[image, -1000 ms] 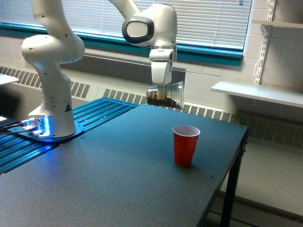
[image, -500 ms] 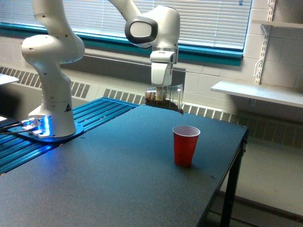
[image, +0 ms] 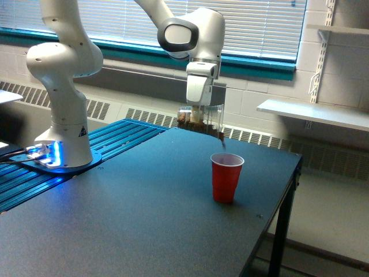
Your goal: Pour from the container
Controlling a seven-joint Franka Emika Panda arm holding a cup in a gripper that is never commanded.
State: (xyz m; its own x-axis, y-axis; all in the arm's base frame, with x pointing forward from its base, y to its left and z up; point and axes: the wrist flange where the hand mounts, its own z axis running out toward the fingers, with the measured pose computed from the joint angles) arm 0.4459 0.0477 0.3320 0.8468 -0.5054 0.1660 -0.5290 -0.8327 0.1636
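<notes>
While tilted, clear tumbler [image: 203, 118], brown granules.

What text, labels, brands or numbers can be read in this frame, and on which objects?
None can be read.
Dark triangular sticker on the robot base: a mark, too small to read.
Red cup: no print visible.
Clear tumbler in the hand: no label visible.

Even, fairly bright daylight comes through the blinds [image: 253, 23] across the top of the frame. The dark table [image: 144, 219] shows soft sheen, faint shadows; focus slightly soft.
</notes>
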